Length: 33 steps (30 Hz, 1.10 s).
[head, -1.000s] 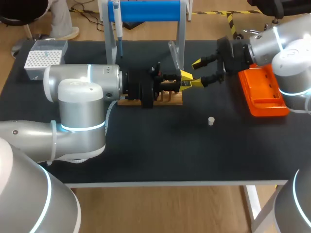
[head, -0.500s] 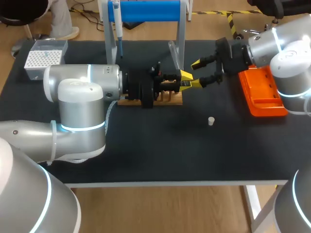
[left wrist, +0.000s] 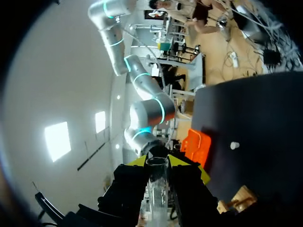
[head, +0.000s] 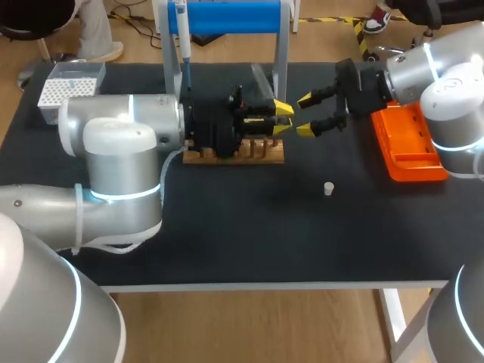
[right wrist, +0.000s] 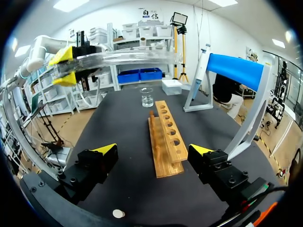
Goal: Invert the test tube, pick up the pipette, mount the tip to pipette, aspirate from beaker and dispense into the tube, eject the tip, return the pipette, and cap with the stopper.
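- Clear glass test tube [left wrist: 157,176] — open rim pointing away from the wrist — clamped in the left gripper [head: 281,119], raised over the wooden rack [head: 234,155]; a second ago this gripper sat about as high, at the rack's right end.
- Right gripper [head: 305,115] spread wide, holding nothing, just beside the left one.
- White stopper [head: 328,188] lies apart on the worktop [head: 227,242].

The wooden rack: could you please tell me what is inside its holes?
The wooden rack shows empty-looking holes in the right wrist view; the test tube is held above. Hole bottoms are hidden.
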Available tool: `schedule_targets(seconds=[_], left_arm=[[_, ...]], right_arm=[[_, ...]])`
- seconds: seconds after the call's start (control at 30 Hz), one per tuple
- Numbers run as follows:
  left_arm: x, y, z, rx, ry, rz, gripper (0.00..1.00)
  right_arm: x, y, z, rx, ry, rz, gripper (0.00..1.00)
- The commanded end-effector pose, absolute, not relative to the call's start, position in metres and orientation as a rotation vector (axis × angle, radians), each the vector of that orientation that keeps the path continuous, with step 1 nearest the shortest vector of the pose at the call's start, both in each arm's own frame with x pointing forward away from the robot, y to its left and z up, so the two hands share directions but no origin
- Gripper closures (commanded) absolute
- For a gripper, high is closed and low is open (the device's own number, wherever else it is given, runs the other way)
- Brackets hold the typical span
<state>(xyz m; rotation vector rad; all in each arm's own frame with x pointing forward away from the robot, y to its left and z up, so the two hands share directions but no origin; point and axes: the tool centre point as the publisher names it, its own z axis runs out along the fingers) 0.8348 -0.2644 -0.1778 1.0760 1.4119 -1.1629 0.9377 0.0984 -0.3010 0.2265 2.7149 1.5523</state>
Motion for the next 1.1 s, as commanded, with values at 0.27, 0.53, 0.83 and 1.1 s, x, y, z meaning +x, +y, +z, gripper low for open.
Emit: schedule_targets(seconds=[0.27,0.53,0.83,1.1], left_arm=[[0.858,-0.234,-0.146,0.884,1.639,-1.363,1.0],[0.875,-0.232,-0.146,0.776,1.739,-1.527,1.0],[0.888,-0.233,-0.145,0.693,1.823,-1.684,1.0],[0.894,-0.224,-0.141,0.628,1.916,-1.737,1.0]], right_arm=[[0.937,0.098,-0.301,0.227,2.716,1.55,0.0],[0.937,0.098,-0.301,0.227,2.716,1.55,0.0],[0.937,0.098,-0.301,0.227,2.716,1.55,0.0],[0.937,0.098,-0.301,0.227,2.716,1.55,0.0]])
